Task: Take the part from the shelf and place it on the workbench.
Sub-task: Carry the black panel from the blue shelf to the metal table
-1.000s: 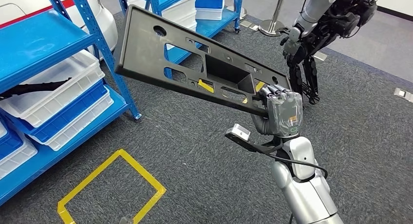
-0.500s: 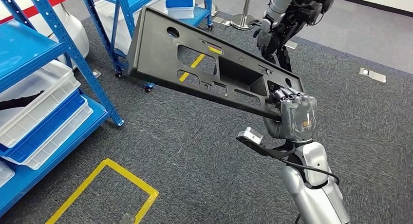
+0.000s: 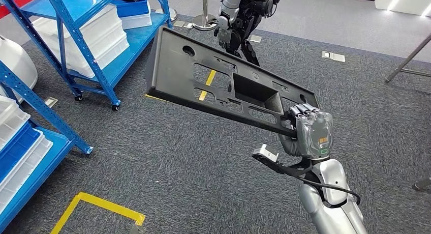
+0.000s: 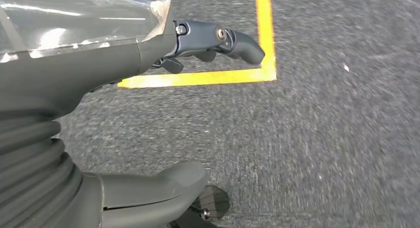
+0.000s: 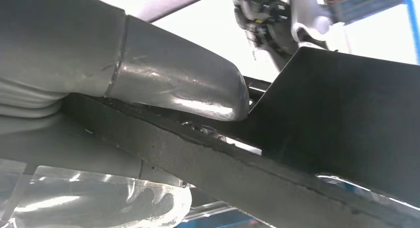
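Right hand (image 3: 311, 131): we grip the part (image 3: 223, 86) by its near end.
Left hand (image 4: 124, 114): fingers apart, holding nothing.
Change: the shelf (image 3: 76, 38) has slid leftward; we're turning away, workbench unseen.

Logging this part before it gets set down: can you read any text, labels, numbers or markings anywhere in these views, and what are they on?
No readable text.
Orange mark on the back of the right hand: too small to read.
Black part the right hand grips: holes and cutouts, no lettering legible.
Yellow floor tape by the left hand: plain lines, no characters.
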Available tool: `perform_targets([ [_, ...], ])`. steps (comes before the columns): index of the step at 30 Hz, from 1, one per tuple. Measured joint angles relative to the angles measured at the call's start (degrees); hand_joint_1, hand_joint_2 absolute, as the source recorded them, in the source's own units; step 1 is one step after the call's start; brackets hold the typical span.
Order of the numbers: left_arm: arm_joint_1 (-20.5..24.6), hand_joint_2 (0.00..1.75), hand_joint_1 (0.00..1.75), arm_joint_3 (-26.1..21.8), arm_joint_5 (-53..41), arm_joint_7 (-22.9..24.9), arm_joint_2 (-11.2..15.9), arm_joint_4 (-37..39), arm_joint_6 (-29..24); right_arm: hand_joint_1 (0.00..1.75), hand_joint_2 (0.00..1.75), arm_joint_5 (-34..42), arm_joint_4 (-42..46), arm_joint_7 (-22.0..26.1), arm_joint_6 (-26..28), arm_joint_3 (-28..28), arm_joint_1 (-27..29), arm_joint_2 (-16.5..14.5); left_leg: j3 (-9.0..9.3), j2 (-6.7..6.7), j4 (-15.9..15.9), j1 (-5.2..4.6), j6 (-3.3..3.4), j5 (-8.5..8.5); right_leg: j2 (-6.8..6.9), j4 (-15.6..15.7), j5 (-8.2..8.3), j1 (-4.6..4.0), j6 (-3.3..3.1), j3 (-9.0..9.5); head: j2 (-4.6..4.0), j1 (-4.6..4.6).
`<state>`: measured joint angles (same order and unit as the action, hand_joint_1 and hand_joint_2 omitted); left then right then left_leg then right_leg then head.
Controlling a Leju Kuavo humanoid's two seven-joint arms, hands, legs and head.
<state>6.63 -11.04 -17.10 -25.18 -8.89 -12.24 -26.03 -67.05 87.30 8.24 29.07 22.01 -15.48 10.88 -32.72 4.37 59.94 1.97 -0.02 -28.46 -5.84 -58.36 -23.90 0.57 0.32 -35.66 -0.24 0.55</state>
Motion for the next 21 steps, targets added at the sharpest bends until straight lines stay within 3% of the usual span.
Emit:
perform_targets([
  [1, -0.1, 1.75, 0.00, 0.1, -0.2, 0.0, 0.0, 0.1, 0.1, 1.75, 0.00, 0.4, 0.0, 0.4, 0.3, -0.3, 0.6, 0.2, 0.02, 0.24, -0.2, -0.18, 0.23, -0.11, -0.57, 0.0, 0.20, 0.02, 0.42, -0.31, 0.00, -0.08],
  [3, -0.4, 1.75, 0.00, 0.2, -0.4, 0.2, 0.1, 0.1, 0.1, 1.75, 0.00, 1.2, 0.1, 1.2, 0.7, -0.8, 1.4, 0.8, 0.13, -1.22, -0.7, -0.49, 1.13, 0.48, -1.45, 0.2, 0.61, 0.09, 1.31, -0.86, 0.00, -0.16],
  [5, -0.6, 1.75, 0.00, 0.2, -0.4, 0.2, 0.3, 0.1, 0.1, 1.75, 0.00, 1.8, 0.0, 1.7, 0.8, -1.2, 1.4, 1.3, 0.50, -2.55, -1.7, -0.52, 2.16, 1.21, 0.61, -1.6, -0.35, -0.05, 1.63, -2.14, 0.00, -0.42],
  [7, -1.0, 1.75, 0.00, 0.2, -0.4, -0.1, 0.5, 0.1, 0.0, 1.75, 0.00, 2.2, 0.0, 1.8, 0.9, -1.3, 1.4, 1.6, 0.64, -3.77, -2.3, -0.71, 2.70, 1.57, 3.88, -8.2, -3.44, 0.04, 1.43, -5.18, 0.00, -0.90],
  [9, -1.5, 1.75, 0.00, 0.2, -0.4, -0.4, 0.6, 0.3, -0.3, 1.75, 0.00, 2.7, -0.1, 1.8, 1.1, -1.5, 2.1, 2.0, 0.56, -4.86, -2.3, -0.88, 2.75, 1.60, 4.98, -14.9, -5.99, 0.40, 1.64, -7.95, 0.00, -1.17],
  [10, -1.7, 1.75, 0.00, 0.2, -0.4, -0.5, 0.7, 0.3, -0.4, 1.75, 0.00, 2.9, -0.1, 1.8, 1.2, -1.5, 2.5, 2.3, 0.54, -5.20, -2.3, -0.89, 2.72, 1.59, 5.13, -15.7, -6.18, 0.67, 2.03, -8.03, 0.00, -1.22],
  [11, -1.8, 1.75, 0.00, 0.2, -0.4, -0.5, 0.7, 0.3, -0.5, 1.75, 0.00, 3.0, -0.1, 1.8, 1.2, -1.6, 2.9, 2.6, 0.54, -5.45, -2.2, -0.84, 2.62, 1.57, 5.27, -14.0, -5.49, 0.99, 2.61, -6.78, 0.00, -1.31],
  [13, -1.9, 1.75, 0.00, 0.2, -0.4, -0.5, 0.8, 0.3, -0.6, 1.75, 0.00, 3.2, -0.1, 1.9, 1.3, -1.7, 3.1, 2.9, 0.61, -5.75, -2.1, -0.80, 2.13, 1.44, 5.88, -6.0, -3.28, 1.67, 3.75, -2.00, 0.00, -1.50],
  [15, -1.9, 1.75, 0.00, 0.2, -0.5, -0.5, 0.9, 0.4, -0.8, 1.75, 0.00, 3.5, 0.0, 2.1, 1.6, -1.8, 3.2, 3.1, 0.53, -5.85, -1.9, -1.02, 1.42, 1.17, 6.22, -0.3, -1.94, 1.75, 3.69, 1.41, 0.00, -1.60],
  [17, -2.0, 1.75, 0.00, 0.2, -0.7, -0.4, 1.0, 0.4, -1.2, 1.75, 0.00, 4.0, -0.1, 2.4, 1.8, -1.9, 3.3, 3.3, 0.32, -5.79, -1.7, -1.17, 1.67, 1.07, 6.04, 0.4, -1.63, 1.68, 3.05, 1.82, 0.00, -1.21],
  [19, -2.3, 1.75, 0.00, 0.2, -1.0, -0.2, 1.0, 0.5, -1.5, 1.75, 0.00, 4.4, -0.2, 2.6, 1.9, -1.9, 3.3, 3.5, 0.19, -5.73, -1.5, -1.02, 2.37, 1.20, 5.93, 0.2, -1.58, 1.67, 2.88, 1.54, 0.00, -0.60],
  [21, -2.5, 1.75, 0.00, 0.2, -1.1, 0.0, 1.0, 0.5, -1.2, 1.75, 0.00, 4.6, -0.4, 2.9, 2.1, -2.0, 3.4, 3.6, -0.04, -5.77, -1.2, -0.83, 2.33, 1.13, 5.85, -0.4, -1.81, 1.32, 2.54, 1.15, 0.00, -0.34],
])
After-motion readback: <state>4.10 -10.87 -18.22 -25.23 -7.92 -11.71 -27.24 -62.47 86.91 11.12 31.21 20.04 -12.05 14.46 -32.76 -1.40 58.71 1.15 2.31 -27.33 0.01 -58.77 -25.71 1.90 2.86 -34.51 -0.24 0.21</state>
